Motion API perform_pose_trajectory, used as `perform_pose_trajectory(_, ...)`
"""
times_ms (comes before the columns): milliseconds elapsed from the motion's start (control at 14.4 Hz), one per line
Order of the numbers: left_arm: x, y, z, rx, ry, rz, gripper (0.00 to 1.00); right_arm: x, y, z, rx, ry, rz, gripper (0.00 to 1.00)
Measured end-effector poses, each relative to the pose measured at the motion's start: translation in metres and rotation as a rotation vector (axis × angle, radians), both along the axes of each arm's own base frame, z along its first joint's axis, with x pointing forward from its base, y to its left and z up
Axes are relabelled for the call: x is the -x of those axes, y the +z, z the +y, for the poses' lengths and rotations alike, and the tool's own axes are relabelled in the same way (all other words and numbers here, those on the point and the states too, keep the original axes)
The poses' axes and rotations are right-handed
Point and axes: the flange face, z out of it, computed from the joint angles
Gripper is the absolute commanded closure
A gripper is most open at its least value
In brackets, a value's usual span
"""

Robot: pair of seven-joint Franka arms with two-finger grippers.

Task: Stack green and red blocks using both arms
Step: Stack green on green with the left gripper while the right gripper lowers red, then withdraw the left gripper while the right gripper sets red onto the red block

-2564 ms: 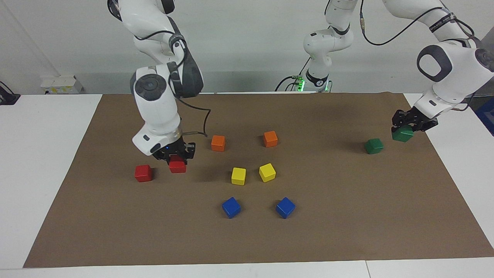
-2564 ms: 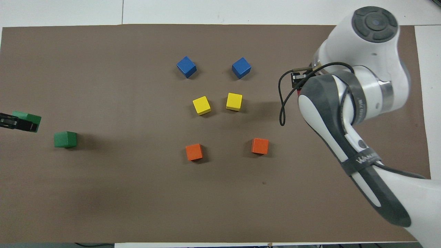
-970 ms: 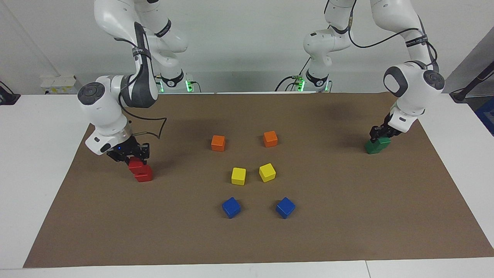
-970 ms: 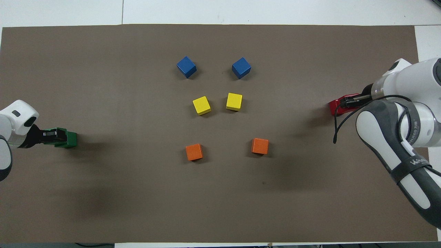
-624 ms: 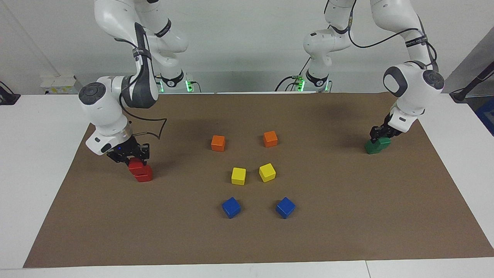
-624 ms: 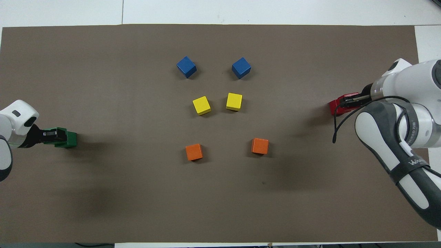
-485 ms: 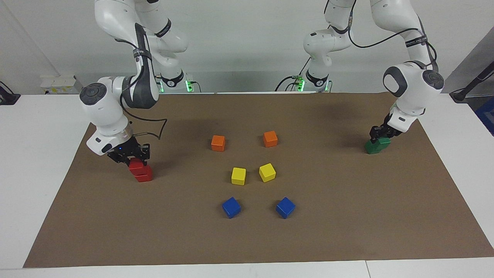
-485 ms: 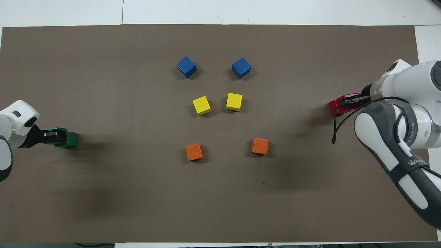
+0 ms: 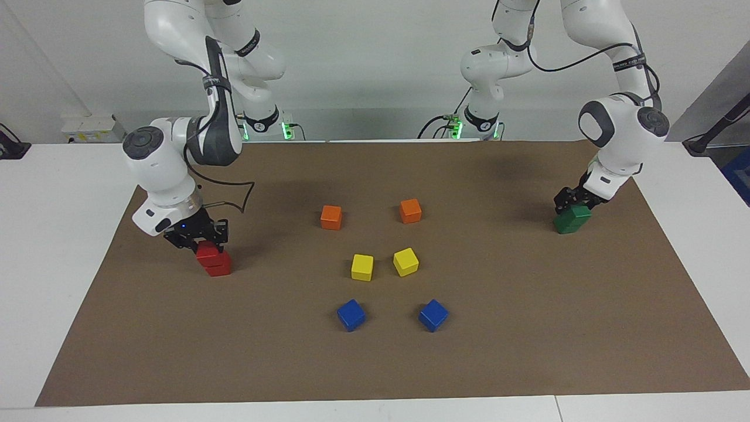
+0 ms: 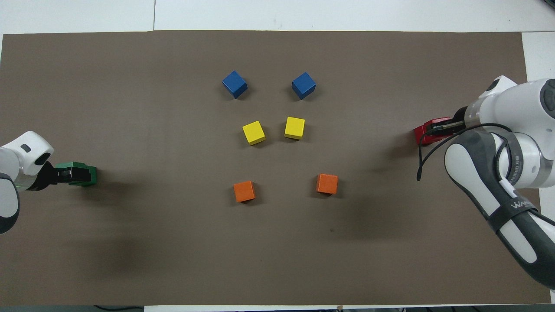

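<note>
Facing view: two big white jointed robot arms are seen at a white table that is covered by a flat brown paper mat.

Right gripper: it is held low at the right arm's end of the mat, just over the red stack. Its black jaws are closed on the top bright red small cube.

Red stack: the top bright red small cube is sat on the bottom bright red small cube. The top one is set a bit off to one side, not square on the one below.

Left gripper: it is held low at the left arm's end of the mat, right on the green stack. Its jaws are around the top dark green small cube, but it cannot be told if they are squeezed tight.

Green stack: the top dark green small cube is sat on the bottom dark green small cube.

Overhead view: the green stack and the red stack are seen well apart, one at each end of the mat.

Other cubes: two orange small cubes are nearest the robots, two yellow small cubes are farther, and two blue small cubes are farthest. All six are sat between the two stacks.
</note>
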Motion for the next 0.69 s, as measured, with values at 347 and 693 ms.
perform_pose_trajectory(347,-0.006,0.012,0.001,-0.004,0.000,-0.020,0.00,0.002,-0.005,0.000,0.000,0.000,0.000,1.00)
perform_pose_trajectory(693,-0.035,0.087,0.006,-0.009,-0.003,-0.050,0.00,0.003,-0.007,0.000,0.000,0.000,0.005,1.00)
